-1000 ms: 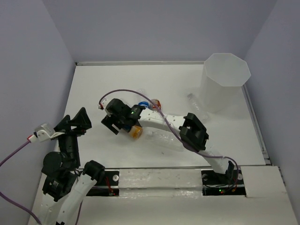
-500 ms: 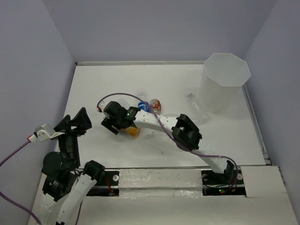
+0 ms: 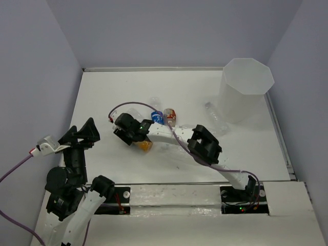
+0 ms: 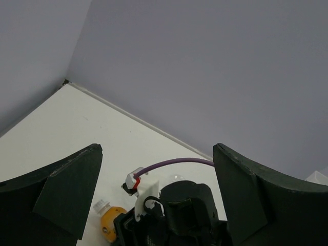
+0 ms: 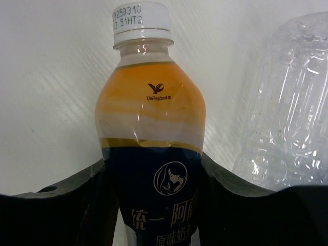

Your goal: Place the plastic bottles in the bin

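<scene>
- orange-filled bottle [image 5: 151, 154]: white cap, dark blue label, orange drink up to the neck. Lying on its side, left of centre.
- clear crinkled bottle [image 5: 289, 113]: empty, lying just beside the orange one.
- blue-labelled bottle [image 3: 157, 117] and red-labelled bottle [image 3: 169, 116]: side by side, centre.
- second clear bottle [image 3: 214, 117]: lying near the bin's base.
- bin [image 3: 241, 105]: tall, translucent white, octagonal rim, upright, far right corner.

glossy plastic orange bottle [image 5: 151, 118], crinkled clear bottle [image 5: 287, 102]
</scene>
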{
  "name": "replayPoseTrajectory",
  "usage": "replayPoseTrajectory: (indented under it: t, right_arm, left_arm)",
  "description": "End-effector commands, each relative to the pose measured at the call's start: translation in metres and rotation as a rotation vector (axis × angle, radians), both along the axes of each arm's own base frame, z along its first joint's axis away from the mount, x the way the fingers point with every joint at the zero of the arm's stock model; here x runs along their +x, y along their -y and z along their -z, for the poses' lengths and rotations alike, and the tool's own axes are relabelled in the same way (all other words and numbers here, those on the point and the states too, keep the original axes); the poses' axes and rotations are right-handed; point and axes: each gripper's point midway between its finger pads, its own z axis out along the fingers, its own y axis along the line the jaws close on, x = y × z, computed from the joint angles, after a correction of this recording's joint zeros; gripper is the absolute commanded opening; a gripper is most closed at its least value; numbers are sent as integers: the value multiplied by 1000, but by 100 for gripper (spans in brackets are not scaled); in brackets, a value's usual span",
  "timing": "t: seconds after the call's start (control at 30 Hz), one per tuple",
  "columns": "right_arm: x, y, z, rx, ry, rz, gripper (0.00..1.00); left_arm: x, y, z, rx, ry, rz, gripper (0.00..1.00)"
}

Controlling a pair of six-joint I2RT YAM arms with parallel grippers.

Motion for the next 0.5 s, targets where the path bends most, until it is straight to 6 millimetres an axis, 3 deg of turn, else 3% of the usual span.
replayPoseTrajectory:
  t: [0.0, 0.07, 0.17, 0.2, 0.23, 0.33, 0.37, 0.43, 0.47]
  right_arm:
    - [-6, -17, -128, 328, 100, 29, 45]
    - [-8, -13, -163, 437, 135, 42, 43]
    - [-7, 31, -221, 543, 227, 123, 42]
    - [4, 37, -225, 555, 248, 155, 41]
    - [6, 61, -244, 570, 282, 184, 40]
    - [34, 130, -305, 655, 453, 325, 37]
    - [56, 164, -326, 686, 521, 415, 36]
    - [70, 210, -351, 706, 601, 478, 34]
    - [68, 243, -384, 765, 666, 514, 34]
  left_arm:
    - [-3, -5, -8, -28, 45, -19, 99]
    - [-2, -3, -7, -26, 42, -13, 99]
    - [0, 0, -7, -21, 39, -2, 99]
    - [0, 1, -8, -21, 40, 4, 99]
    - [1, 2, -7, -18, 38, 10, 99]
    - [2, 8, -8, -7, 41, 37, 99]
    - [3, 12, -8, 2, 46, 57, 99]
    - [4, 17, -8, 12, 49, 79, 99]
    - [5, 19, -8, 16, 51, 92, 99]
